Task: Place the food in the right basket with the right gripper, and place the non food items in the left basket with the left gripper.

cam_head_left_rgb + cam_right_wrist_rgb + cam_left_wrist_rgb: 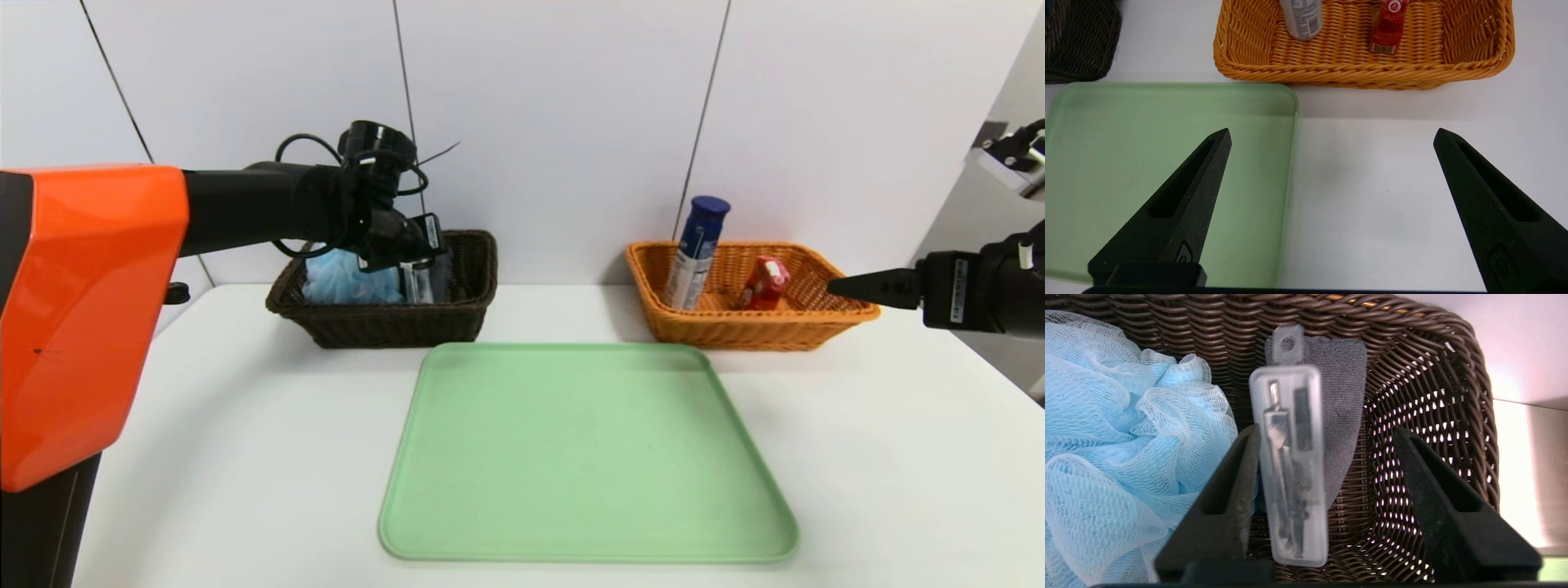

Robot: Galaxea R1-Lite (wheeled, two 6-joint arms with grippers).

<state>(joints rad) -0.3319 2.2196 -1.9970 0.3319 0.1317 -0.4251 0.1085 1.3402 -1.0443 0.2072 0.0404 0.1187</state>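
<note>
Above the dark brown basket (392,327) at the back left of the table (245,425), the left gripper (408,245) reaches down in the head view. A light blue mesh puff (351,280) lies in that basket, with a clear case (418,286) beside it. Toward the right stands the orange wicker basket (751,335), holding a blue-capped canister (694,253) that leans upright against its side and a red package (766,286). The right gripper (873,287) hangs near that basket's right end. In front of and between the two baskets, a green tray (584,457) lies bare on the table.

Seen from the left wrist, the left gripper's jaws are spread wide, with the clear case between them, near one jaw and well apart from the other; metal tools show inside it. Behind the case is a grey cloth (1345,396), also within the dark brown basket.

From the right wrist, the right gripper's jaws stand wide with nothing between them, over the table and the edge of the green tray. The canister and red package show inside the orange wicker basket.
</note>
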